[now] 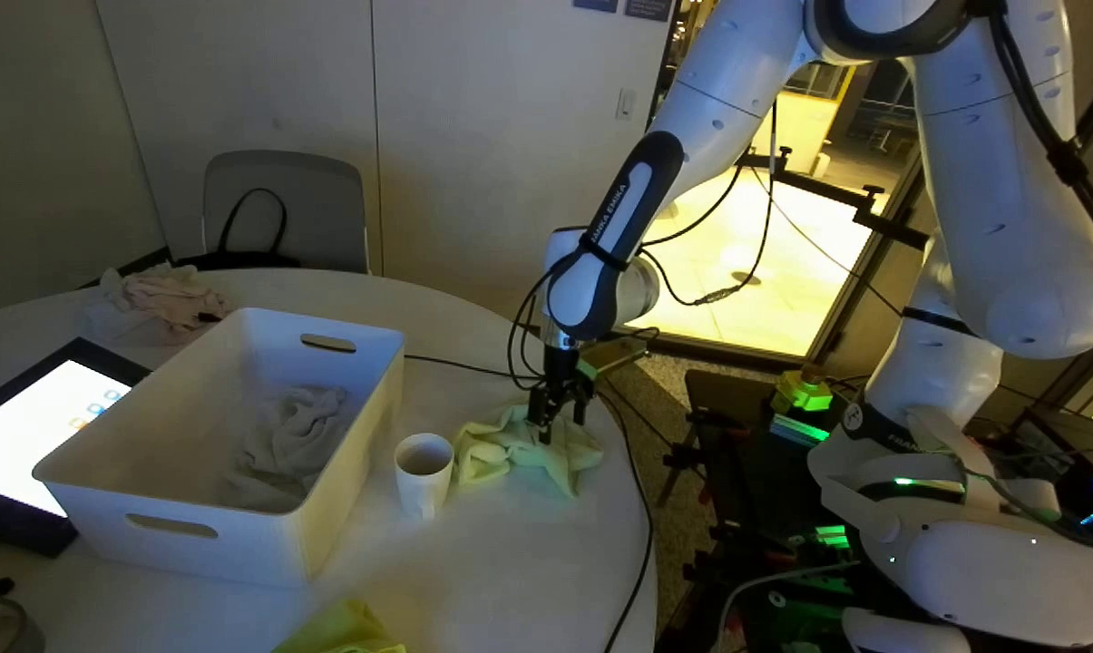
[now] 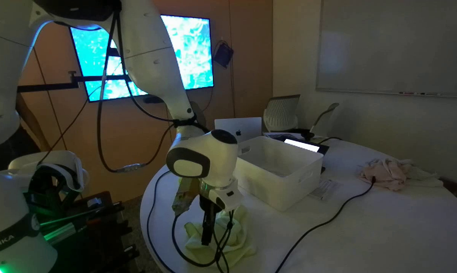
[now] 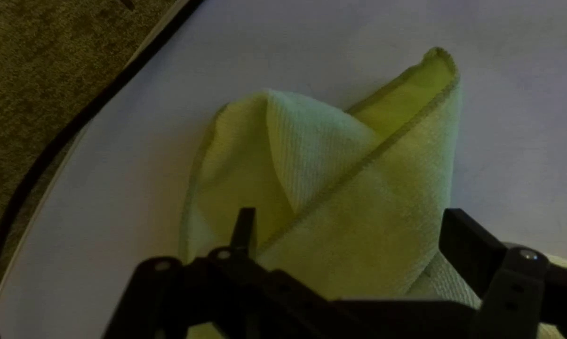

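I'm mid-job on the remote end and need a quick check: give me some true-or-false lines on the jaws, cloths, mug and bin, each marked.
1. The jaws stand open over a yellow-green cloth. True.
2. The white mug lies on its side. False: the white mug stands upright, between the white bin and that yellow-green cloth.
3. The white bin is empty. False: a greyish cloth lies inside.
4. The pink cloth lies on the table, outside the white bin. True.
5. No other yellow-green cloth is in sight. False: a second one shows at the bottom edge of an exterior view.
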